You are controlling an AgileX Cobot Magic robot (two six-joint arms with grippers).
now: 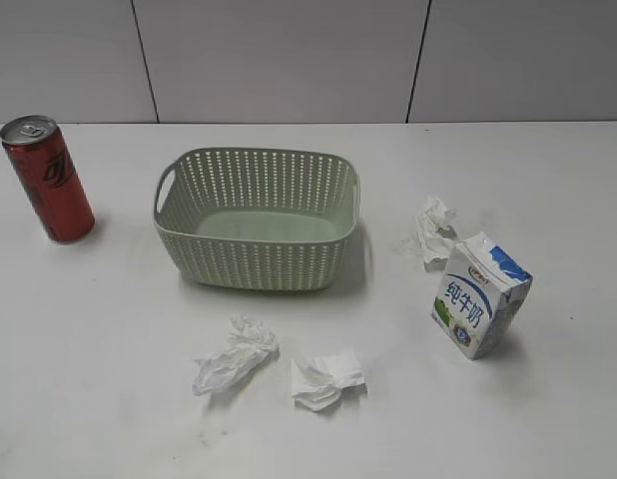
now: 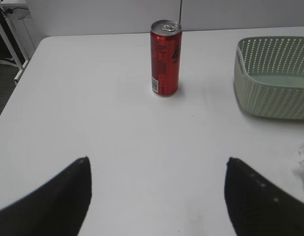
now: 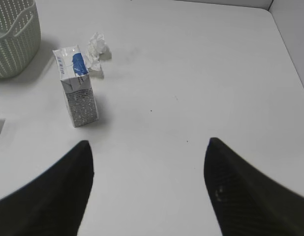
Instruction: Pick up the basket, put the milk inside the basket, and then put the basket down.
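A: Where is the basket?

B: It sits upright near the middle of the white surface, with nothing inside. From the left wrist camera it shows at the right edge.

A: And the milk?

B: It stands upright, well to the right of the basket and closer to the camera. A crumpled tissue lies just behind it. From the right wrist camera the carton is ahead and to the left of that arm.

A: What are the claws doing?

B: The left claw is spread wide with nothing between its fingers, above bare surface. The right claw is spread the same way and holds nothing.

A: What else is there?

B: A red can stands upright, well left of the basket. Two more tissue wads lie in front of the basket, one beside the other.
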